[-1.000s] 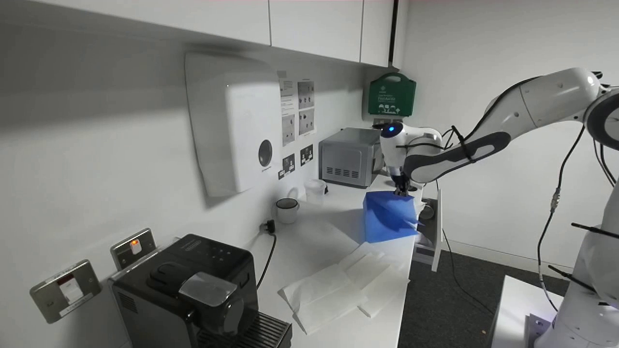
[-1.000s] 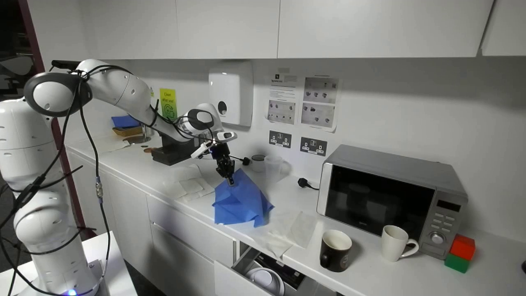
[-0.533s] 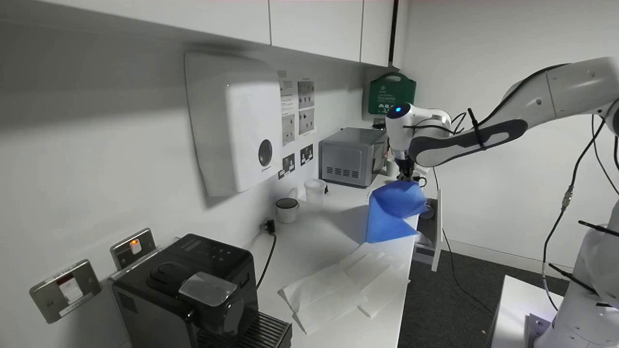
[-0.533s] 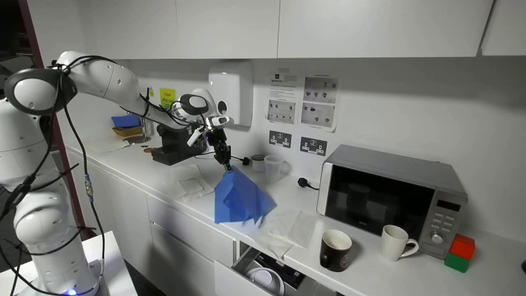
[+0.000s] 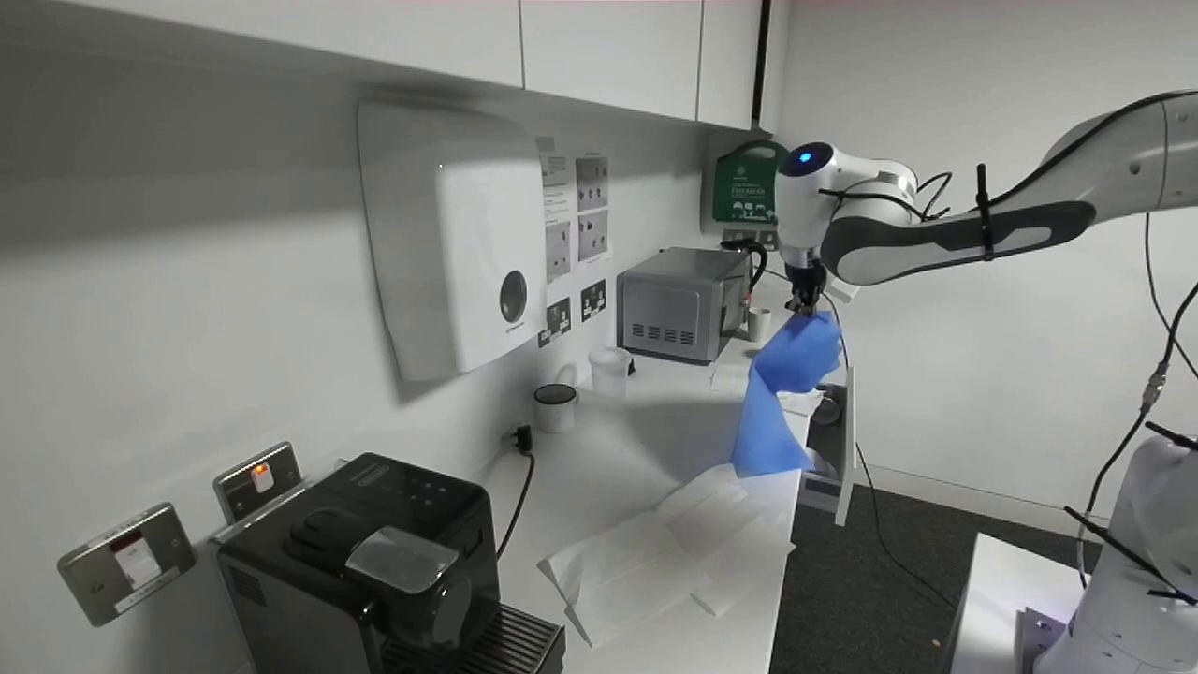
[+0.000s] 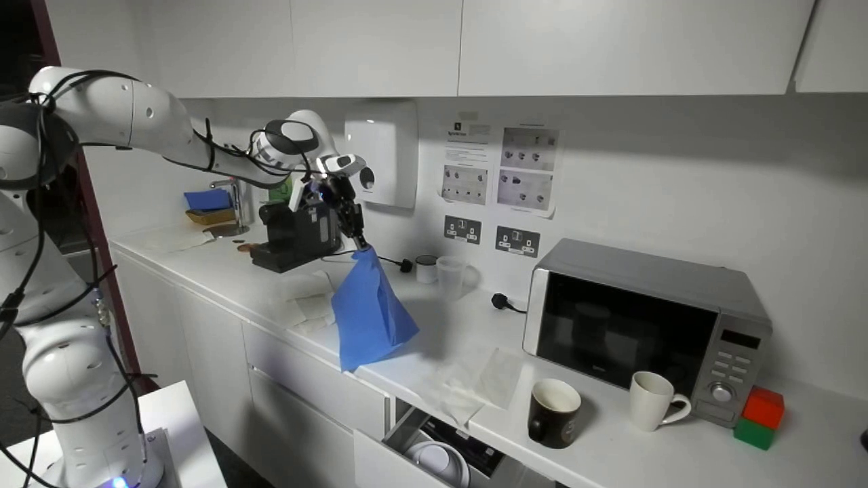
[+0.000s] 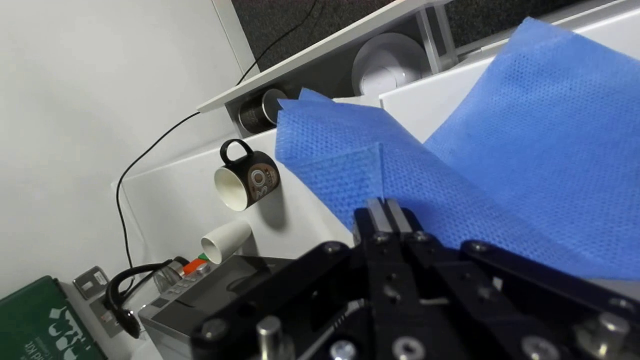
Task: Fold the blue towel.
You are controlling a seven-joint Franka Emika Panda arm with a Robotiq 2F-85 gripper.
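Note:
The blue towel [image 5: 796, 360] hangs limp and creased from my gripper [image 5: 803, 309] over the counter, near its front edge. In an exterior view the towel [image 6: 371, 312] falls as a narrow peak from the gripper [image 6: 363, 245] and widens downward. Whether its lowest edge touches the counter I cannot tell. In the wrist view the gripper's fingertips [image 7: 382, 202] are closed together on a fold of the towel [image 7: 550, 130]. Part of the towel is folded over itself there, and a broad flap spreads to the right.
White sheets [image 5: 646, 562] lie on the counter. A drawer [image 6: 407, 461] stands open below the front edge. A black mug [image 6: 555, 413], a white mug [image 6: 654, 400], a microwave [image 6: 637, 325], a plastic jug [image 6: 451, 278] and a coffee machine [image 5: 374, 552] stand around.
My gripper has risen and moved back toward the robot base, staying shut on the towel. The towel has been pulled up with it, from a bunched peak on the counter to hanging.

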